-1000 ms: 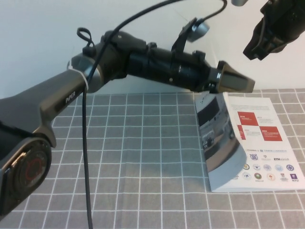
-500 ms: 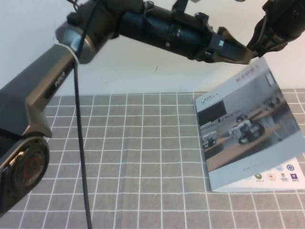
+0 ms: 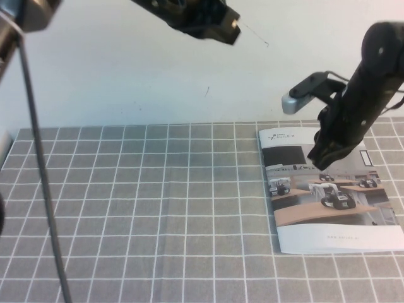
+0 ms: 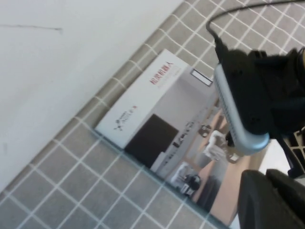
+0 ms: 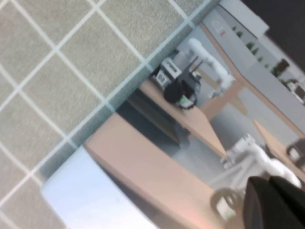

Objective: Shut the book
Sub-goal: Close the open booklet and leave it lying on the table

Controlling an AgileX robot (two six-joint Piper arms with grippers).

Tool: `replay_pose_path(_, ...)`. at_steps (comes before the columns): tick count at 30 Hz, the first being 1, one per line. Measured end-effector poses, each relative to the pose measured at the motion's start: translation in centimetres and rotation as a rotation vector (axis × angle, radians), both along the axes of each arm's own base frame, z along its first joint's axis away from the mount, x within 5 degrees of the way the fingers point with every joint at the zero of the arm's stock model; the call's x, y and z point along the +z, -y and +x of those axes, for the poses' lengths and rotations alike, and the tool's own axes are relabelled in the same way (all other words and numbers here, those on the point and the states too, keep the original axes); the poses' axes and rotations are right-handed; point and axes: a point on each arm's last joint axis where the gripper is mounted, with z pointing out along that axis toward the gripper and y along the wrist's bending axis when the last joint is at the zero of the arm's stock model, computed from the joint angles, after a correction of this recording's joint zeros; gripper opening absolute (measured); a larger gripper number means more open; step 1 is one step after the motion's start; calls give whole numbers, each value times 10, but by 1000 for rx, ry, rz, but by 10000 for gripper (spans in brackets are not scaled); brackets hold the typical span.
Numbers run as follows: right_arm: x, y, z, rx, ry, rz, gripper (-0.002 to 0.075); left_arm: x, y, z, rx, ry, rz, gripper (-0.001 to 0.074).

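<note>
The book lies closed and flat on the right of the checked cloth, front cover with robot photos facing up; it also shows as the book and, close up, its cover. My right gripper is shut and its tip rests on the cover's upper middle; the right gripper has both fingers together. My left gripper is raised high at the top of the high view, well clear of the book; the left gripper is shut with nothing in it.
A grey checked cloth covers the table, with a white wall behind. The left arm's cable hangs down at the far left. The right arm's silver wrist camera juts out above the book's top edge.
The left arm has swung up and back to the left, away from the cover. The cover has dropped flat, closing the book. The right arm came down onto it.
</note>
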Motion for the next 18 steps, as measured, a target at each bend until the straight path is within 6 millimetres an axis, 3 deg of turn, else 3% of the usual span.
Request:
replay_pose_path(4,-24,-1,2,-26,-3,11,-3,25,-16,-17,86,67,55,1)
replay_pose_path(8,-42,-2,4,-38,-35,6,-3,37,-28,-31,145,91,97,1)
replay_pose_path(12,-62,-3,6,-49,-82,-1,-3,41,-39,-51,169,70,128,0)
replay_pose_path(18,-84,-4,8,-69,-135,-10,-3,24,-53,-86,141,-2,202,-1)
